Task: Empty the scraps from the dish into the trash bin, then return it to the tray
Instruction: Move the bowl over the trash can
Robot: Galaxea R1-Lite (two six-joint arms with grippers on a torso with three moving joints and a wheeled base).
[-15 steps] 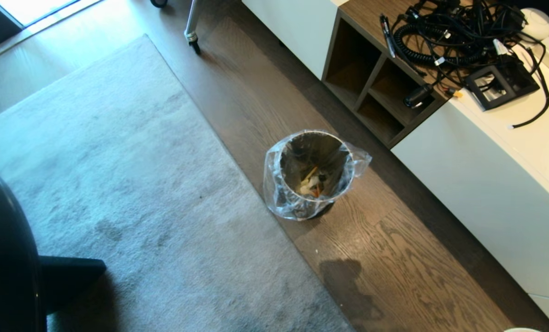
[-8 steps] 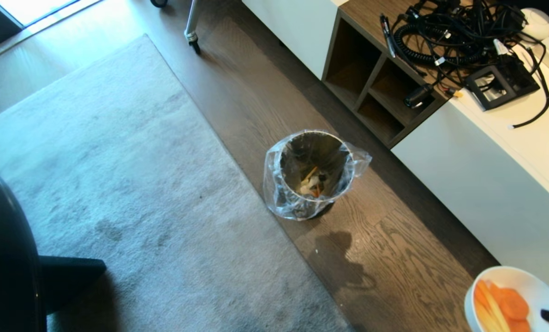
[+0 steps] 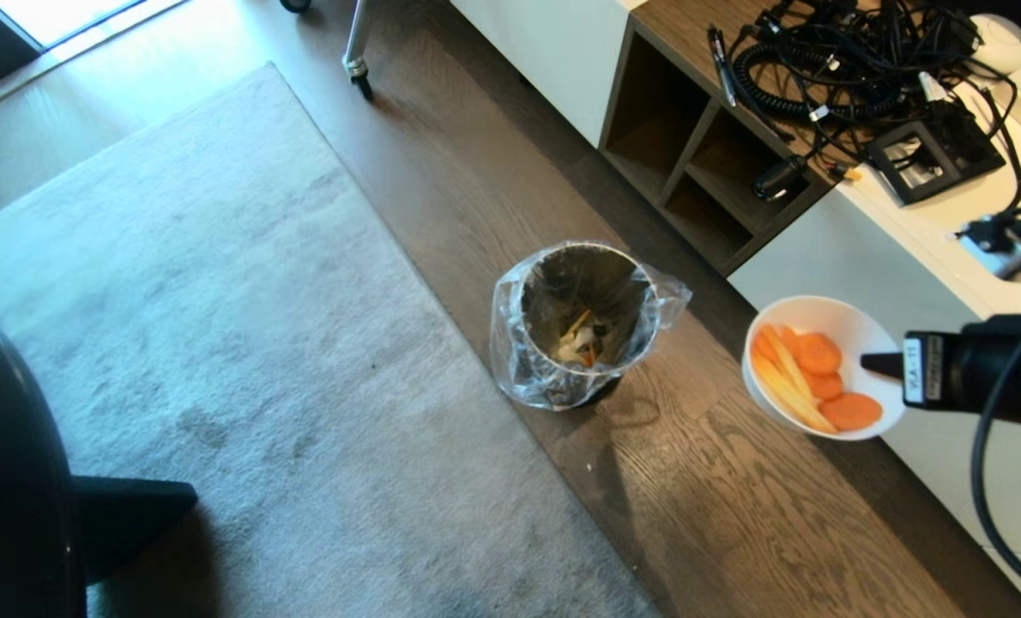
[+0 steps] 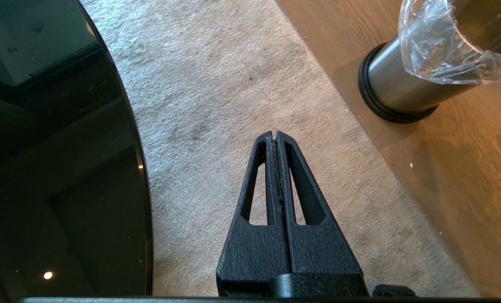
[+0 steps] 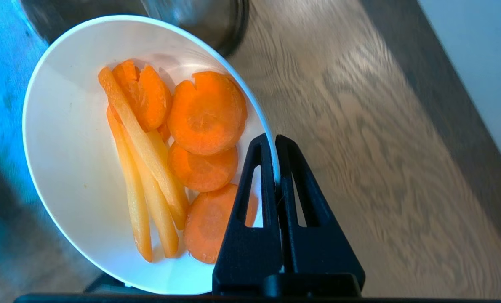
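The dish (image 3: pixel 854 330), a white round bowl, hangs over the wood floor to the right of the trash bin (image 3: pixel 585 322). My right gripper (image 3: pixel 871 365) is shut on its rim, one finger inside and one outside, as the right wrist view shows (image 5: pixel 274 141). The scraps (image 3: pixel 806 378), orange carrot rounds (image 5: pixel 206 111) and pale yellow strips, lie in the dish (image 5: pixel 65 168). The steel bin with its clear liner (image 4: pixel 406 88) holds some scraps at the bottom. My left gripper (image 4: pixel 275 134) is shut on nothing, parked over the rug. The tray is out of view.
A grey rug (image 3: pixel 219 343) covers the floor left of the bin. A white cabinet (image 3: pixel 905 343) with open wooden cubbies (image 3: pixel 691 154) and a tangle of cables (image 3: pixel 836 60) runs along the right. The glossy black round tabletop (image 4: pixel 57 168) edges in at the left.
My right arm has carried the dish with its scraps into the head view from the lower right, up and leftward toward the bin. The left arm and the bin have stayed put.
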